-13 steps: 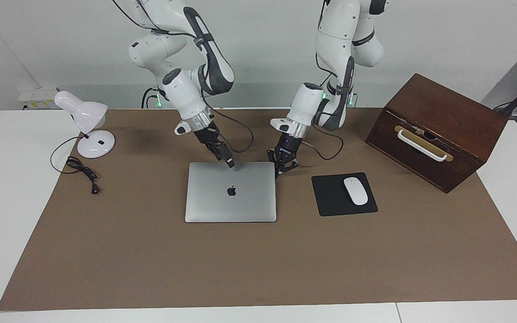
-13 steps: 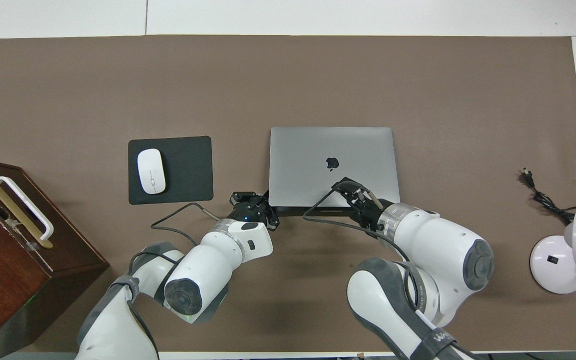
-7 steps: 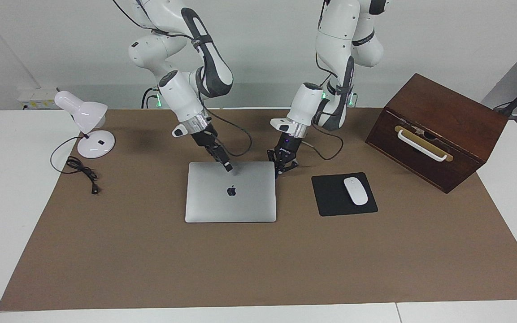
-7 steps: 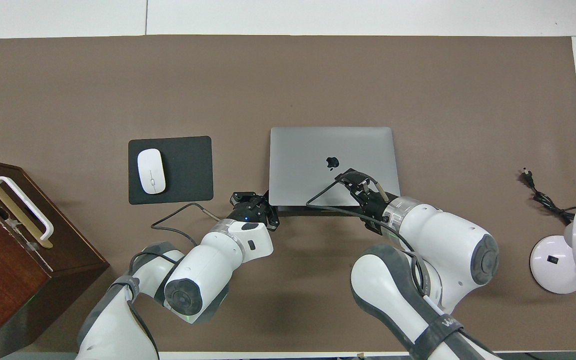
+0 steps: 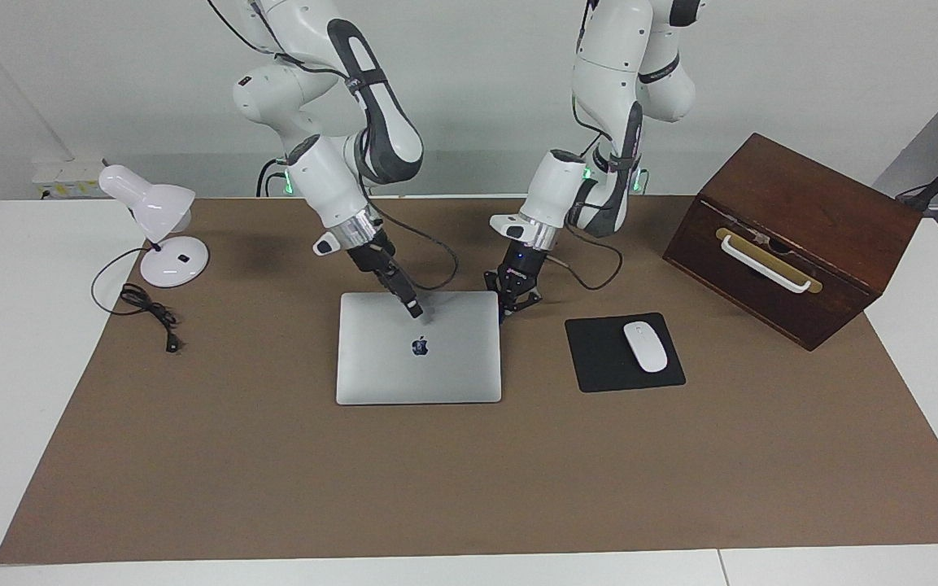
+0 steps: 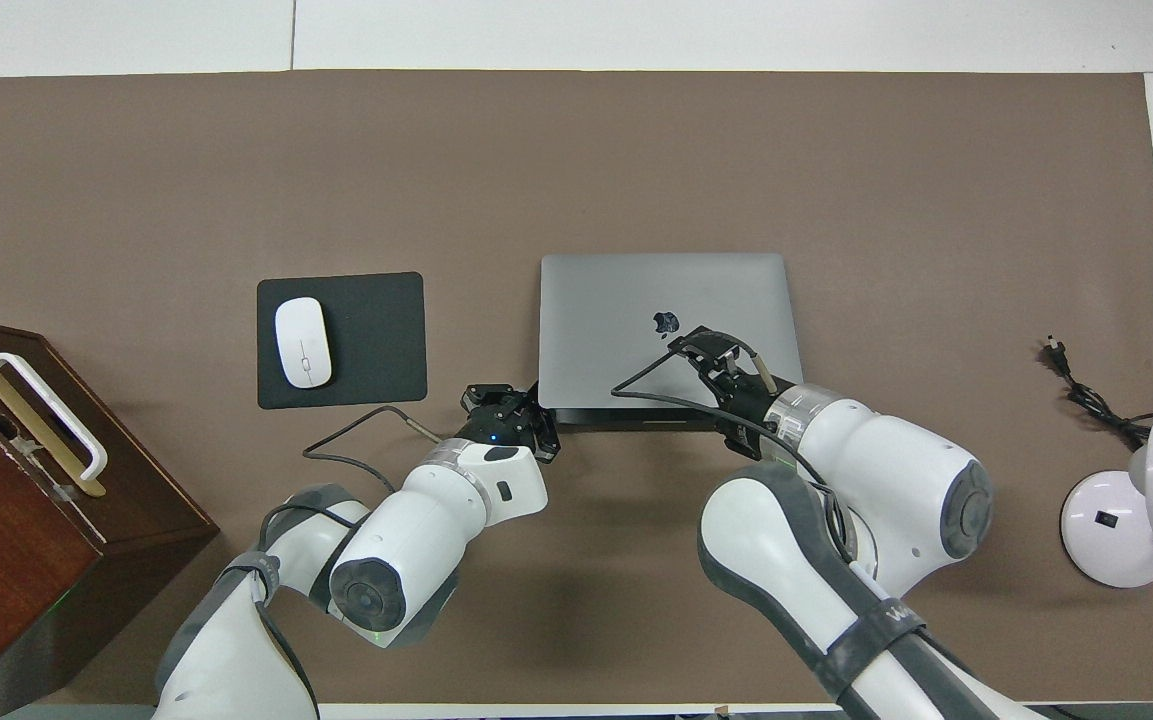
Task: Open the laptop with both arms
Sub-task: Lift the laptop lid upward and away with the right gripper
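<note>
The silver laptop (image 5: 452,366) (image 6: 616,300) lies mid-table with its lid down, logo up. A thin dark gap shows under its edge nearest the robots. My right gripper (image 5: 415,310) (image 6: 698,346) is open, with its tip on the lid just beside the apple logo (image 5: 420,347). My left gripper (image 5: 506,312) (image 6: 538,408) is shut and low at the laptop's corner nearest the robots, toward the left arm's end of the table. Whether it touches that corner is hidden.
A black mouse pad (image 5: 599,362) with a white mouse (image 5: 645,346) lies beside the laptop toward the left arm's end. A brown wooden box (image 5: 794,236) with a white handle stands past it. A white desk lamp (image 5: 161,220) and its cord (image 5: 147,313) sit at the right arm's end.
My right gripper has slid over the lid from the edge nearest the robots toward the logo. That edge of the lid looks slightly higher. The left gripper has not moved.
</note>
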You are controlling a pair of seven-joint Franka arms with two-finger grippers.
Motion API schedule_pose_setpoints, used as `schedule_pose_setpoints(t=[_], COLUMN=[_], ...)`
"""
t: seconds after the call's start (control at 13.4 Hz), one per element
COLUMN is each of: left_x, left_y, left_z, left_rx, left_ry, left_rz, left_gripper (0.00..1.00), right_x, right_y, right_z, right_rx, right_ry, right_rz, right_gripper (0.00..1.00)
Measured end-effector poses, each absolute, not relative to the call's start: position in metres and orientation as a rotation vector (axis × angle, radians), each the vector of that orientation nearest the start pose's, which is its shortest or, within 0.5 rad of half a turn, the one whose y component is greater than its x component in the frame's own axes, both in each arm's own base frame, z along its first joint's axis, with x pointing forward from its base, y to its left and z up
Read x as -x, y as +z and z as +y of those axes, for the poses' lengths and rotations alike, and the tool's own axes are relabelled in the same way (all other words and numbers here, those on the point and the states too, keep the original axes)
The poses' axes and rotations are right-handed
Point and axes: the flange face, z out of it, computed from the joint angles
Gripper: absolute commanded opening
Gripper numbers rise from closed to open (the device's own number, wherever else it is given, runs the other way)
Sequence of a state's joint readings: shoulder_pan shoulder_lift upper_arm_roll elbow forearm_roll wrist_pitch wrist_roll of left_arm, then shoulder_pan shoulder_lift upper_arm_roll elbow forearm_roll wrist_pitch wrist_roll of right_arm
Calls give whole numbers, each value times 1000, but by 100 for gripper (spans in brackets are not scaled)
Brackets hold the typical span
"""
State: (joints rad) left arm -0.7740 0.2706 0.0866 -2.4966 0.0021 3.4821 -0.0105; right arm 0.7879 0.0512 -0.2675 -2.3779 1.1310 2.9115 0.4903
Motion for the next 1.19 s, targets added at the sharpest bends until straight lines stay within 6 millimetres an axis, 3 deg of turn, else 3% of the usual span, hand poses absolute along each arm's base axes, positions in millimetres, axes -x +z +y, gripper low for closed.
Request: schedule_pose_setpoints(t=[0.82, 1.19], left_x=[-400, -399], left_y=[266, 266], left_z=[-329, -329], left_rx=[2979, 2975], left_ry=[-1126, -1126], left_rz=[1075, 1083], left_gripper=[0, 0], right_x=[-517, -552], right_y=[375, 395], right_z=[232, 225], right_rx=[2117, 2071], right_ry=[-254, -294], right_rz=[1164, 1163], right_gripper=[100, 100])
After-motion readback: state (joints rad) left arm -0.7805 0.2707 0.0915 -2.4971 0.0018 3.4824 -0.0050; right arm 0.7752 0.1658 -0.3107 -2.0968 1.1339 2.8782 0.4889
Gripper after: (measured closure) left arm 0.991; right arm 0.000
